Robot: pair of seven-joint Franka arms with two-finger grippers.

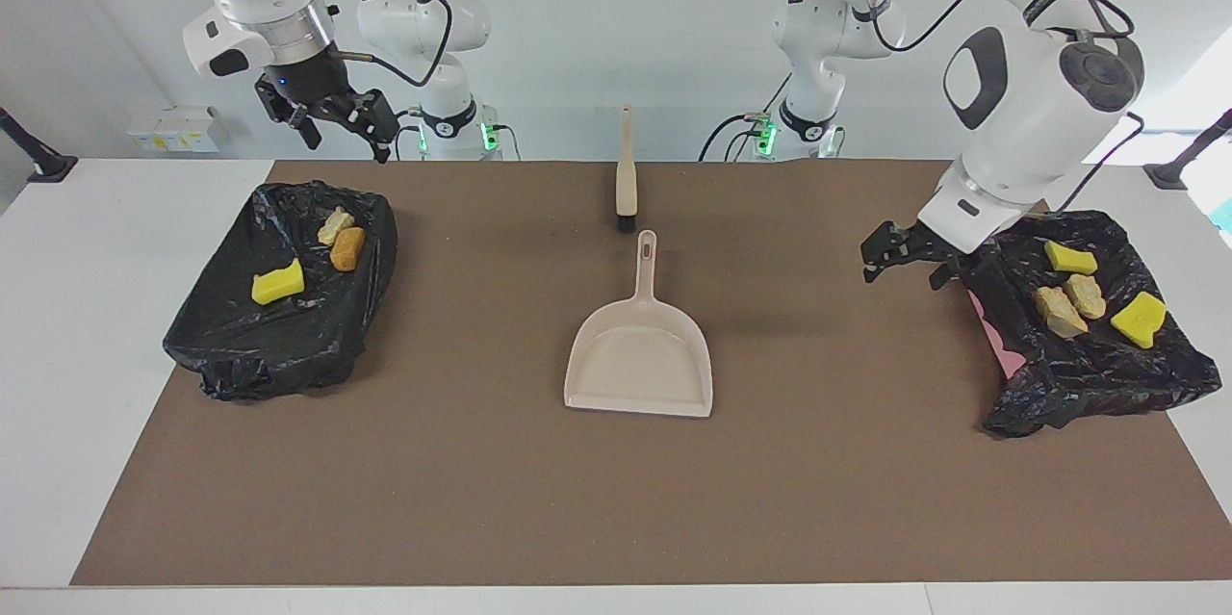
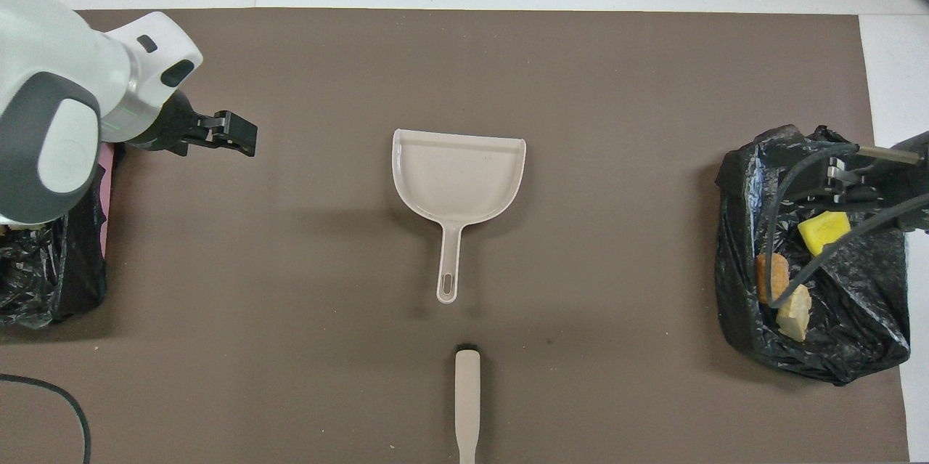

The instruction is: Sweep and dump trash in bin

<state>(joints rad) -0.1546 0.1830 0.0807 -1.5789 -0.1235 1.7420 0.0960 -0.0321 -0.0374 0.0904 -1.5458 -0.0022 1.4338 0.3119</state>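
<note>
Covering white table [image 1: 58, 384]: brown mat [image 1: 616, 499] (wall-backed)

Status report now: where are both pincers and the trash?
Left pincer open, beside one black-lined bin; right pincer open, above the other bin. Trash in both bins. Dustpan empty, brush untouched.

I see the dustpan [image 1: 639, 360] mid-surface, the brush [image 1: 626, 177] just nearer the robots off its handle tip. One lined bin [image 1: 289, 297] sits at the right arm's end holding three trash lumps [image 1: 278, 282], another bin [image 1: 1097, 336] at the left arm's end holding four [image 1: 1138, 318].
</note>
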